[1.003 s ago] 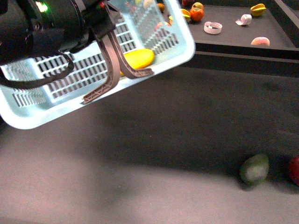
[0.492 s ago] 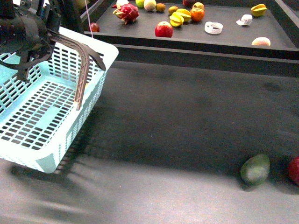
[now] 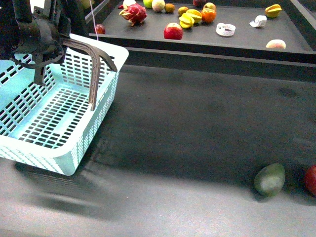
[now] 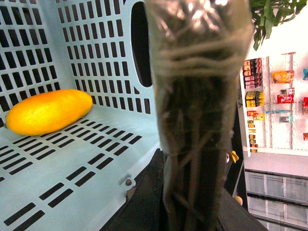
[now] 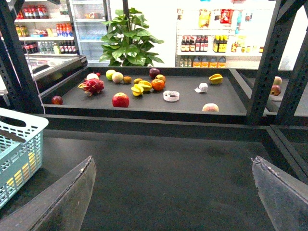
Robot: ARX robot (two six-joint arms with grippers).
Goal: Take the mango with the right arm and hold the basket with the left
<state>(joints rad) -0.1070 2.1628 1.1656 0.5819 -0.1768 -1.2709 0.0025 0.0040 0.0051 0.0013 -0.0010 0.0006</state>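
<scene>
- Lay inside the basket [image 4: 72, 187] on its slotted floor, close against a slotted wall: the mango [image 4: 48, 111].
- Gripped the basket's tape-wrapped handle [image 4: 202, 96], as far as the left wrist view showed; jaws of the left gripper [image 3: 37, 37] hidden, so could not tell whether pressed together.
- Sat tilted at the left of the dark table [image 3: 197, 133], one corner low, handles raised toward the black left arm.
- Hung with fingers [image 5: 65, 202] spread wide and holding nothing: the right gripper [image 5: 173, 197], well apart from the basket.
- Rested near the right edge: a green fruit [image 3: 269, 179] beside a red fruit [image 3: 311, 180].
- Carried assorted fruit: a raised shelf [image 3: 237, 37] behind.
</scene>
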